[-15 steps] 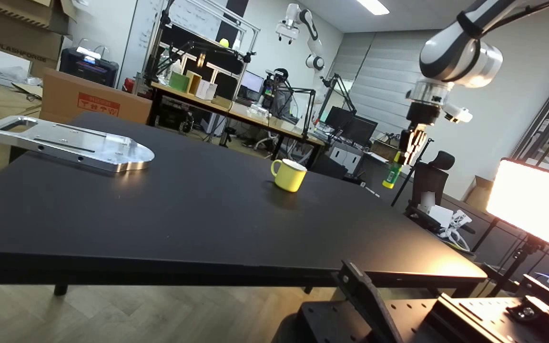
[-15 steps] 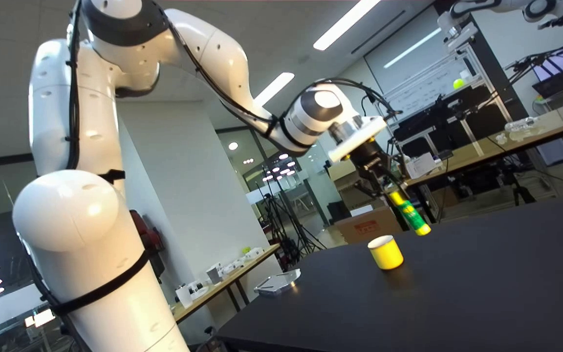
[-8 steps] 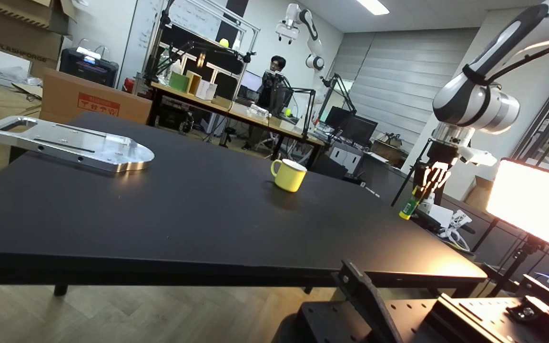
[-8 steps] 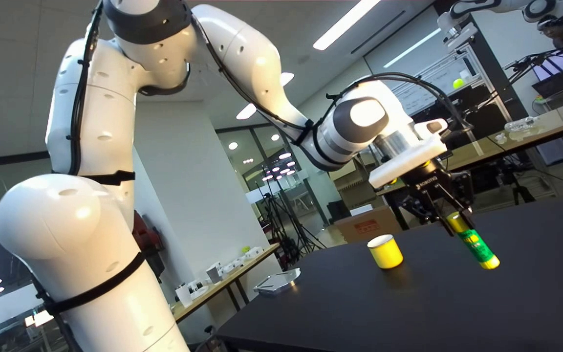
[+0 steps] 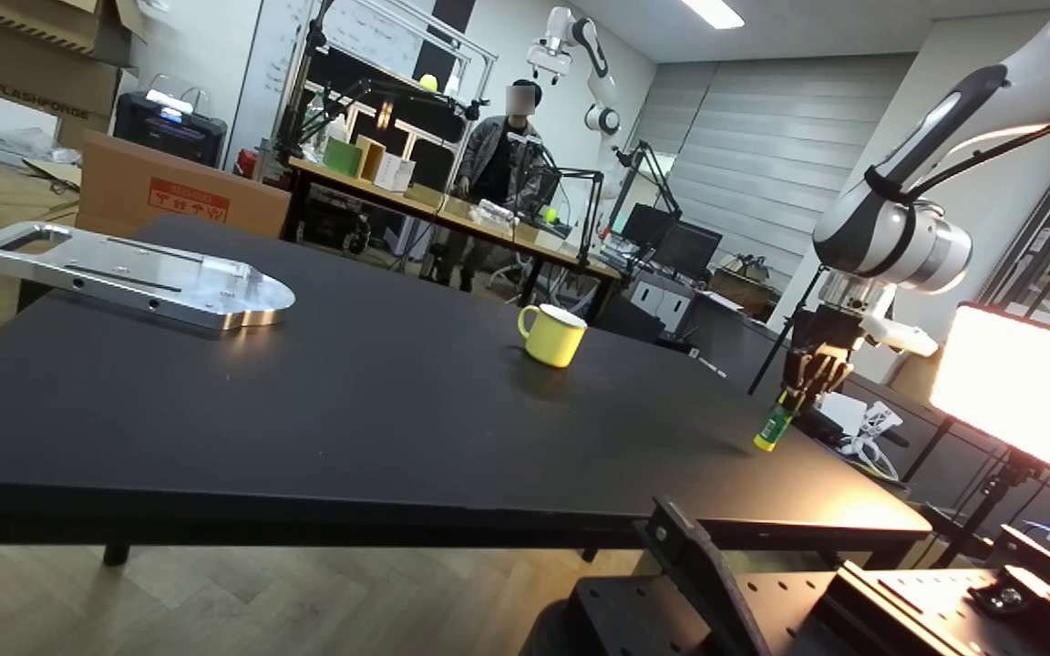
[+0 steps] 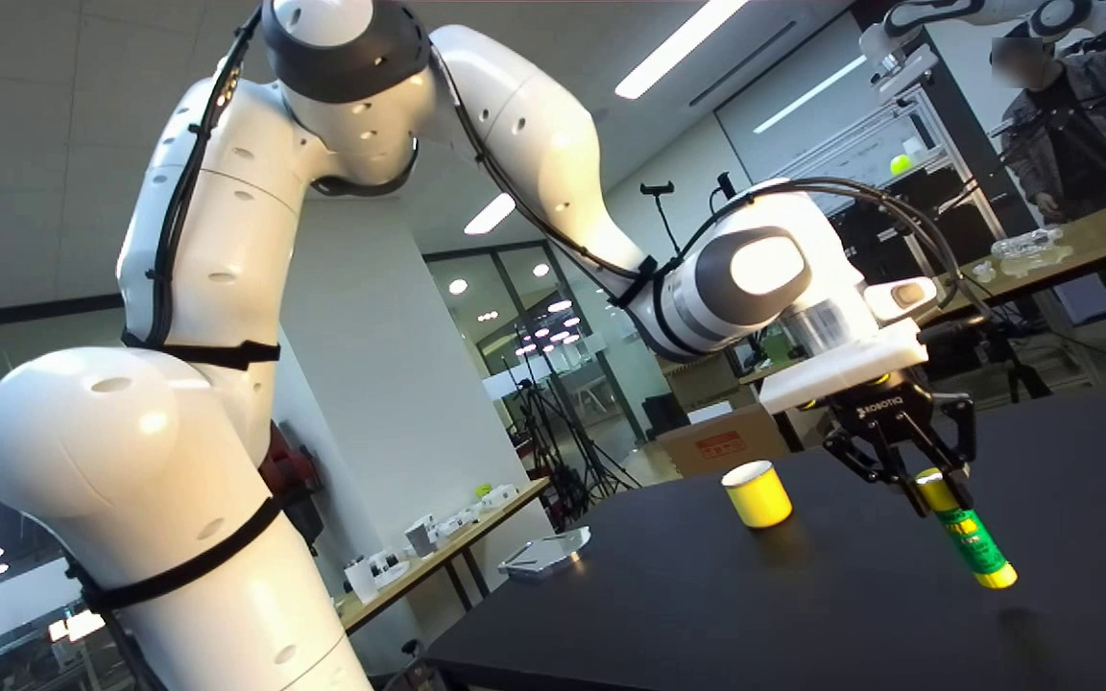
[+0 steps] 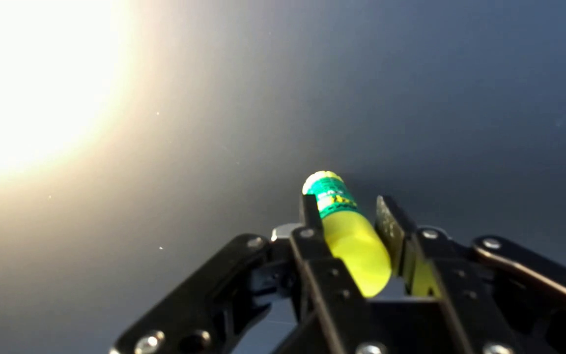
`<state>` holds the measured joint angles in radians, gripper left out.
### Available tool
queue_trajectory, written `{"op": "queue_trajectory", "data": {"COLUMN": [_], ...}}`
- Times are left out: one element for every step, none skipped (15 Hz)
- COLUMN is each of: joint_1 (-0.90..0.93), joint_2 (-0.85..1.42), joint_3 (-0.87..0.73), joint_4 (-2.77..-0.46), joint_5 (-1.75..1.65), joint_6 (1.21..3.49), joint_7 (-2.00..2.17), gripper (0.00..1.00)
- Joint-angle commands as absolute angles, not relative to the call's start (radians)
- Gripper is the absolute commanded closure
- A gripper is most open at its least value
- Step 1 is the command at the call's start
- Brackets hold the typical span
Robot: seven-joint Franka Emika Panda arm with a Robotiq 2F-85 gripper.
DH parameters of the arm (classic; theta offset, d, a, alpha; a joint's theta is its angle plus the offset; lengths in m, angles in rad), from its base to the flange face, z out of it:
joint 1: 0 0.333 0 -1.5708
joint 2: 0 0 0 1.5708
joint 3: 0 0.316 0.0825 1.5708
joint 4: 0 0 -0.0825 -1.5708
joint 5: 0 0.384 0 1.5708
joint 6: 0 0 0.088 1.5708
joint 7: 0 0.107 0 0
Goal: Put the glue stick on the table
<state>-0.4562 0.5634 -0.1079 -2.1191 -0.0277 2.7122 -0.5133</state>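
You have a cardboard box (image 5: 37, 73) printed FLASHFORGE far left of the yellow mug (image 5: 554, 337), then, nearer it, a shiny slotted metal plate (image 5: 138, 266) on the black tabletop (image 5: 352, 410); right of the mug, your end effector (image 6: 946, 509), lettered ROBOTIQ, clamps the tilted green-and-yellow glue stick (image 6: 968, 534) just above the tabletop.

Light panel (image 5: 1026, 396) burns white at right edge of exterior view, warm glare on corner of desk (image 5: 397, 410). Ceiling strip (image 6: 680, 48) glows above. Dark streak, shadow or reflection, below glue stick (image 6: 968, 531). Bystander's face (image 5: 520, 98) blurred in both exterior views. Wrist view: upper left blown out, rest dimmer, glints on tool (image 7: 347, 206).
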Motion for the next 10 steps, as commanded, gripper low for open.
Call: {"op": "queue_trajectory", "data": {"joint_1": [-0.491, -0.494, -0.498, -0.503, -0.508, -0.512, -0.517, -0.52, -0.522, -0.523], "joint_2": [0.6, 0.605, 0.609, 0.613, 0.615, 0.616, 0.616, 0.616, 0.617, 0.617], "joint_3": [-0.075, -0.071, -0.067, -0.062, -0.055, -0.051, -0.044, -0.04, -0.038, -0.036], "joint_4": [-2.068, -2.064, -2.059, -2.054, -2.05, -2.048, -2.046, -2.045, -2.042, -2.04], "joint_5": [-0.001, 0.001, 0.002, 0.005, 0.008, 0.012, 0.02, 0.028, 0.032, 0.036], "joint_6": [2.693, 2.693, 2.69, 2.688, 2.684, 2.679, 2.672, 2.666, 2.658, 2.653], "joint_7": [-0.52, -0.521, -0.523, -0.524, -0.525, -0.526, -0.527, -0.528, -0.529, -0.53], "gripper": [0.92, 0.92, 0.92, 0.92, 0.92, 0.92, 0.92, 0.92, 0.92, 0.92]}}
